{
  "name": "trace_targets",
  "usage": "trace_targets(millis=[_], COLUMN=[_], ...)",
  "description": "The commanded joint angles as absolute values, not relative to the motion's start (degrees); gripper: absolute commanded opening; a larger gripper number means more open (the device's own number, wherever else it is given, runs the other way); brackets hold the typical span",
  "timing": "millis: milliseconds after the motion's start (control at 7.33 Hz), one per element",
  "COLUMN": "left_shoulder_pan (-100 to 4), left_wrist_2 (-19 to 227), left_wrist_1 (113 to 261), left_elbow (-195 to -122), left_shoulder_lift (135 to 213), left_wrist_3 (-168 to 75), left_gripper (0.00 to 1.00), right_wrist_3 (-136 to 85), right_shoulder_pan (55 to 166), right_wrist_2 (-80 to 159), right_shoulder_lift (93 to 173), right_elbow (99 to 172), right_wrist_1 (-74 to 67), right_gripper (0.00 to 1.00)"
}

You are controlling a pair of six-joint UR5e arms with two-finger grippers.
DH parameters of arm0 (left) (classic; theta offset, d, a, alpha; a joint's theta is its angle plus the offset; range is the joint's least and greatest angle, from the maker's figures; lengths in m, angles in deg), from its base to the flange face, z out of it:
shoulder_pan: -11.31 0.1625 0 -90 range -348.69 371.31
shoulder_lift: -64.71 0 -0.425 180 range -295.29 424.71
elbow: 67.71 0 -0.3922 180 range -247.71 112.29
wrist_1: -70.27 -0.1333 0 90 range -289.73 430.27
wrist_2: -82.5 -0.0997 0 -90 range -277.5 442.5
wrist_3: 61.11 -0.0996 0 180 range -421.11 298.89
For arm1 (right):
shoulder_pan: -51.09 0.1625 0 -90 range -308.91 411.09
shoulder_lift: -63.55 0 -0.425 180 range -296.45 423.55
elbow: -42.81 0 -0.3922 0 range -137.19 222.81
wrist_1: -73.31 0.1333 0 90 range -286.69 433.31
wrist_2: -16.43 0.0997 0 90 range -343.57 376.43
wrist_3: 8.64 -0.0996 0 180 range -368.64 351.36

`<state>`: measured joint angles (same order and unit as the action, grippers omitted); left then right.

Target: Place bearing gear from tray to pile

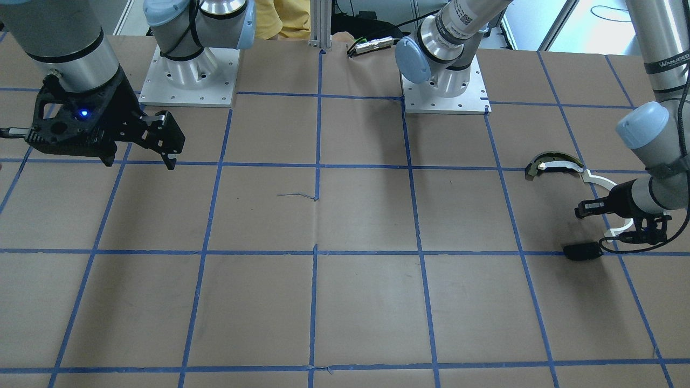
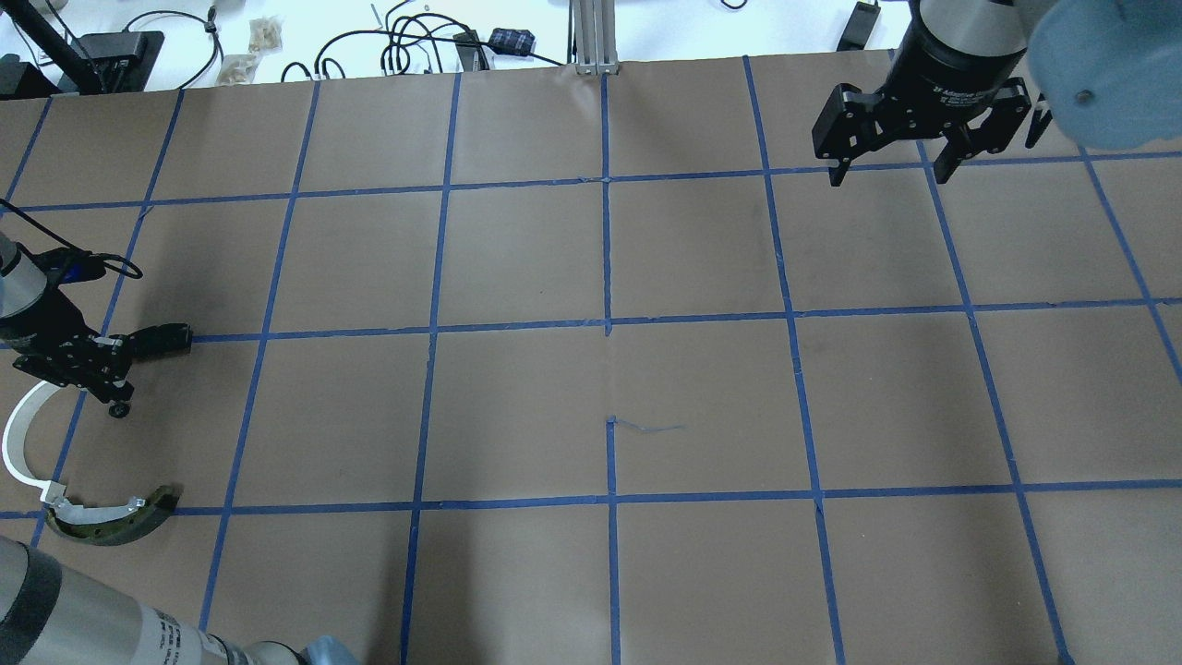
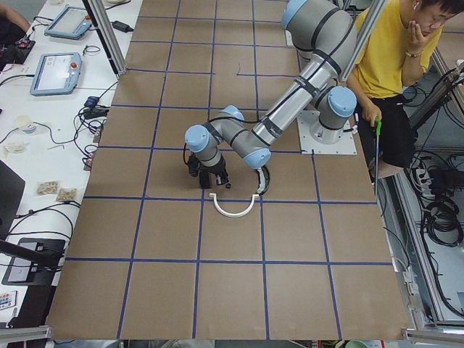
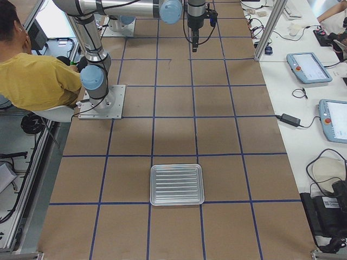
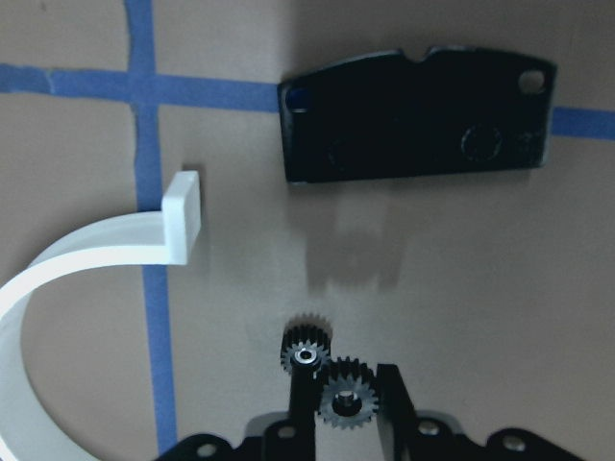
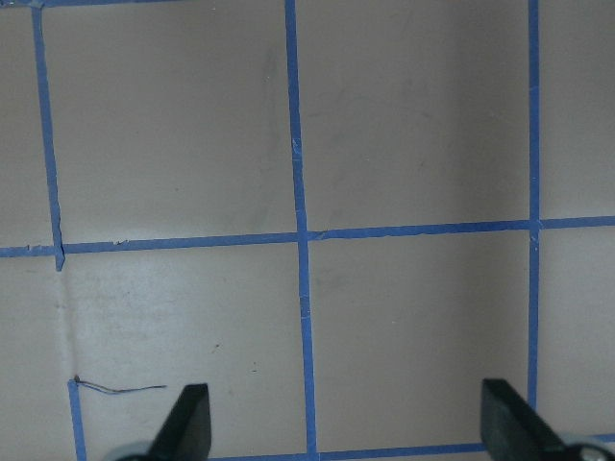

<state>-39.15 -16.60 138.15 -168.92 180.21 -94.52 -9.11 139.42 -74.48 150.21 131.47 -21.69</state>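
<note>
My left gripper [image 5: 346, 386] is shut on the bearing gear [image 5: 307, 349], a small black toothed wheel, and holds it just above the table. The pile lies around it. The flat black block [image 5: 413, 115] is just ahead, the white curved strip [image 5: 106, 240] to one side. The front view shows the left gripper [image 1: 581, 210] between the block [image 1: 582, 251], the strip [image 1: 598, 180] and the dark-and-tan curved piece [image 1: 547, 161]. My right gripper [image 2: 891, 174] hangs open and empty far across the table. The silver tray [image 4: 177, 167] shows only in the right view.
Brown paper with a blue tape grid covers the table [image 2: 609, 388]. Both arm bases [image 1: 188, 75] stand at its robot side. A seated person in yellow [image 3: 395, 51] is beside the table. Tablets and cables [image 4: 309, 67] lie on a side bench.
</note>
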Motion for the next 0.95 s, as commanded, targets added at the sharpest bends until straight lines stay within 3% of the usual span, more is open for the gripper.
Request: trace_targets(millis=[0,409,545,818], left_shoulder_pan=[-39.14,-39.66,-39.66,-39.66], left_wrist_2=[-16.55,-16.81,-16.82,-16.99], left_wrist_1=[138.2,138.29,138.21,138.2], left_elbow=[-168.87,-168.87,-168.95,-168.87], left_shoulder_lift=[180.72,180.81,180.9,180.9], left_wrist_3=[-94.51,-94.6,-94.68,-95.04], left_gripper=[0.0,0.03,0.11,0.45], right_wrist_3=[-9.08,-8.99,-8.99,-8.99], right_shoulder_pan=[139.42,139.42,139.42,139.42], right_wrist_2=[-74.54,-74.45,-74.45,-74.36], right_shoulder_lift=[150.21,150.21,150.21,150.13], right_elbow=[131.5,131.5,131.5,131.5], right_wrist_1=[-21.7,-21.61,-21.61,-21.61], right_gripper=[1.0,1.0,1.0,1.0])
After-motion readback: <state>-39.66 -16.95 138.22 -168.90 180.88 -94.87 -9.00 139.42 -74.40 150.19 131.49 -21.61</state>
